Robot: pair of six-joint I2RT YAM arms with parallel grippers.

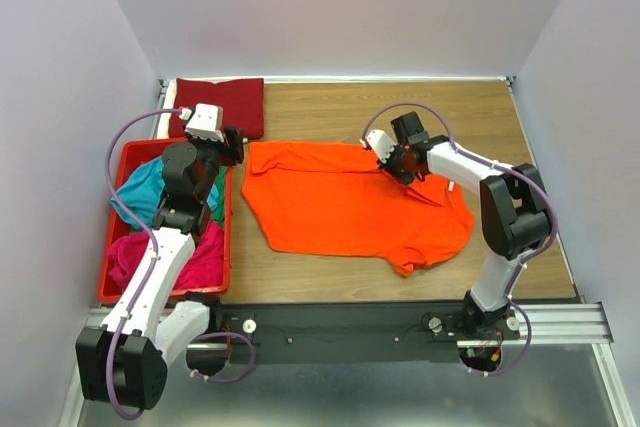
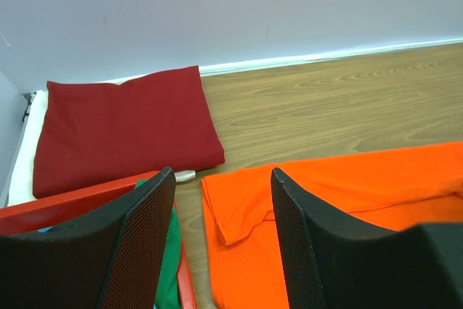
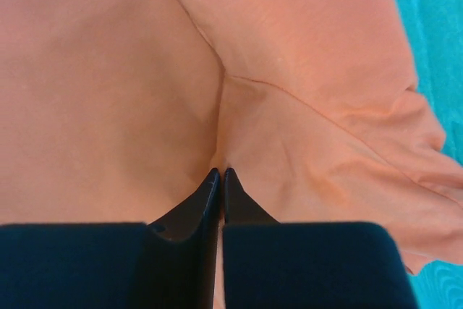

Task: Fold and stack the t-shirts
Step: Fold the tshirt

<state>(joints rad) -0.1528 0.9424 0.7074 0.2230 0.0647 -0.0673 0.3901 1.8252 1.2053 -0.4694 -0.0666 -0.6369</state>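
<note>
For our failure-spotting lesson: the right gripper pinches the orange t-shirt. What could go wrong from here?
The right gripper holds only a small pinch of orange t-shirt near a sleeve seam; it may slip.
The left gripper hangs open, off the cloth; a one-sided pull could bunch it.

The orange t-shirt [image 1: 350, 212] lies in the middle of the tabletop [image 1: 500, 127] with its far side folded over, hem towards the left edge; its right sleeve is crumpled near the right edge, and the cloth by that shoulder is gathered into a small raised crease; the dark red t-shirt [image 1: 225, 102] sits folded into a neat rectangle at the far left corner, apart from the orange one; the teal t-shirt [image 1: 140, 192], the green t-shirt [image 2: 168, 265] and the magenta t-shirt [image 1: 205, 262] lie bunched and unfolded in the red crate [image 1: 228, 247] along the left edge, teal farthest back, magenta nearest, green against the right wall.
</note>
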